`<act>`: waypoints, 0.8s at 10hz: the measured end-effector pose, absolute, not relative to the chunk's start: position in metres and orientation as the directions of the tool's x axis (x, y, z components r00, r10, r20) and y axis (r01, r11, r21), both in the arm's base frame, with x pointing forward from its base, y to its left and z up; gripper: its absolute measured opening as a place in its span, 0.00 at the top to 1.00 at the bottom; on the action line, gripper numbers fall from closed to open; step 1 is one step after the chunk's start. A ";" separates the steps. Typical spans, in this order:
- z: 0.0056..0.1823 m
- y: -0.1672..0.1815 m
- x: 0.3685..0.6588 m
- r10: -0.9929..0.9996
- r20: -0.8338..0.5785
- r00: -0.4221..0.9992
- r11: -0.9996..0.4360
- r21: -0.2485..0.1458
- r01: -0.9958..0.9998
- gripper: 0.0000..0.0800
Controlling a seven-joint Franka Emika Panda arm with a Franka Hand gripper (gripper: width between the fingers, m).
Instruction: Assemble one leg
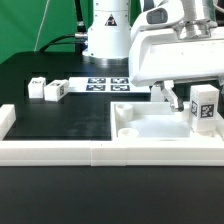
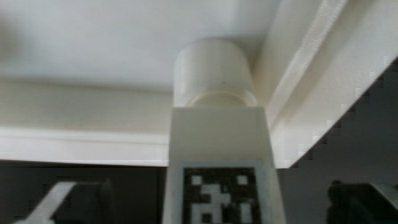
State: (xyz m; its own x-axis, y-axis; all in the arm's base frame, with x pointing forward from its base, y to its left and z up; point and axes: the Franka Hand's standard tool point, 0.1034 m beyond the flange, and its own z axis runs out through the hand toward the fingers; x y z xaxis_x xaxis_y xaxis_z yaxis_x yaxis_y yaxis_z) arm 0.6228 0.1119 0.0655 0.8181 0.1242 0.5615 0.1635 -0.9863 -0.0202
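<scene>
Gripper: the gripper hangs over the leg with its jaws apart. In the wrist view a dark gap shows between the post and the finger on each side, so nothing is clamped.
Finger seen from outside: one dark finger hangs just beside the post on the exterior view's left, not touching it. The other is hidden.
Leg, place: the leg stands at the corner of the tabletop on the exterior view's right, between the jaws.
Leg, axis: the long axis is upright, with the tag face turned toward the exterior camera. In the wrist view the leg's end points away from the wrist and meets the tabletop's rounded corner socket. How deep it sits cannot be told.
Front edge: a white wall runs along the near side, and the tabletop lies against it.
Side edge: a short white return closes the exterior view's left.
Open room: the black mat lies bare between that return and the tabletop.
Far side: the marker board lies flat, with two loose legs just beside it on the left and well apart from the tabletop.
Behind: the robot base stands past the marker board.
</scene>
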 end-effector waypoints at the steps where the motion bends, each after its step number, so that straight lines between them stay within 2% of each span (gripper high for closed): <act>1: 0.065 0.112 0.623 0.124 0.561 0.818 -0.986 -0.020 0.164 0.20; 5: 0.067 0.112 0.623 0.124 0.560 0.819 -0.986 -0.020 0.163 0.19; 7: 0.087 0.108 0.627 0.120 0.574 0.810 -0.987 -0.019 0.159 0.19; 8: 0.090 0.106 0.628 0.117 0.572 0.812 -0.987 -0.020 0.157 0.19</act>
